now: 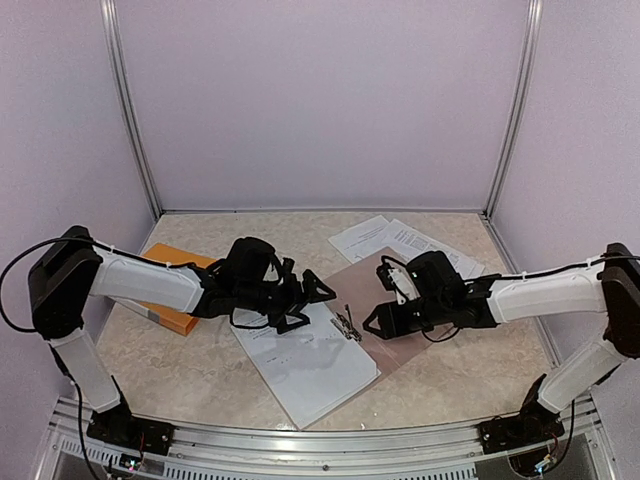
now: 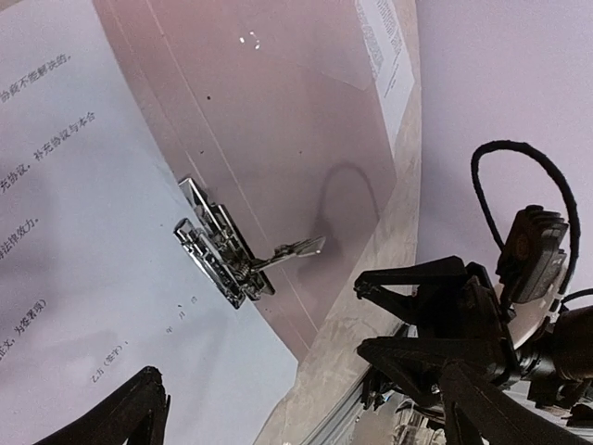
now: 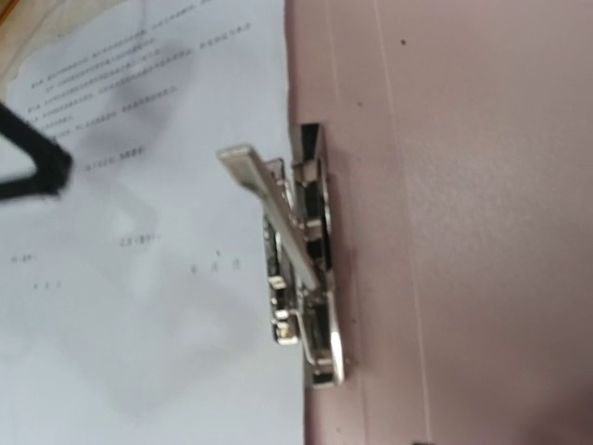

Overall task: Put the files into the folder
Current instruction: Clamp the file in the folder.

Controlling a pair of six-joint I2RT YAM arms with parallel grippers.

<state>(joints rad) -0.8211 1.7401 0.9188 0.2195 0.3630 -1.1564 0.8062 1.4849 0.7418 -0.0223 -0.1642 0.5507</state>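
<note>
The pink folder lies open in the middle of the table, its metal clip on the spine with the lever raised. One of the files, a white printed sheet, lies on the folder's left half with its edge at the clip. More files lie behind the folder at the back right. My left gripper hovers wide open above the sheet, left of the clip. My right gripper stands open just right of the clip, holding nothing.
An orange folder lies at the left under my left arm. The booth's walls and metal posts close in the back and sides. A metal rail runs along the table's near edge.
</note>
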